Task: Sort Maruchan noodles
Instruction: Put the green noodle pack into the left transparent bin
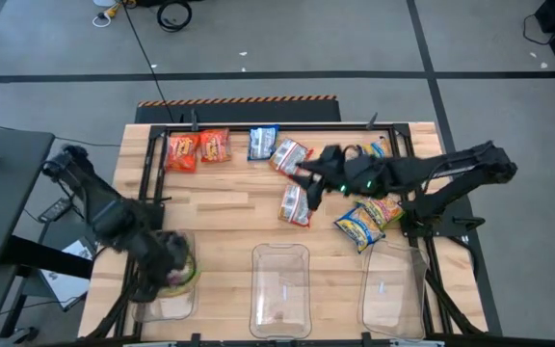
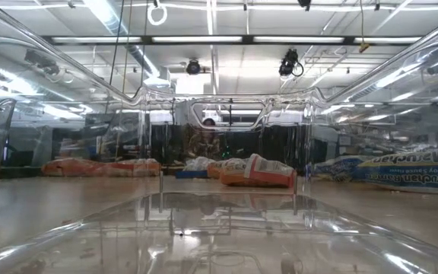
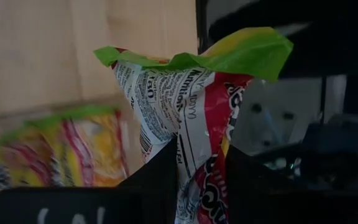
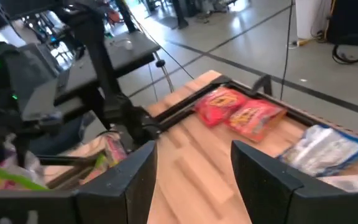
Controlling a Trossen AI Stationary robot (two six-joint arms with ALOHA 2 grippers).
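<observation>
My left gripper hovers over the left clear bin, shut on a green-yellow noodle packet. A second green-yellow packet lies below it. My right gripper stands open above the table's middle with nothing between its fingers. Two orange-red packets lie flat at the far left. A blue packet and two red-and-white ones lie near the right gripper. Blue-and-yellow packets lie under the right arm. My left gripper pinches the green-yellow packet between its two fingers, across the printed body a little below one crimped end. That green crimped end sticks out past the fingertips. The fingers slant downward. The packet is lifted clear over the left bin.
Three clear bins stand along the near edge: left, middle and right. A black frame edges the table's far side. The low view looks through a bin wall at packets lying on the wood.
</observation>
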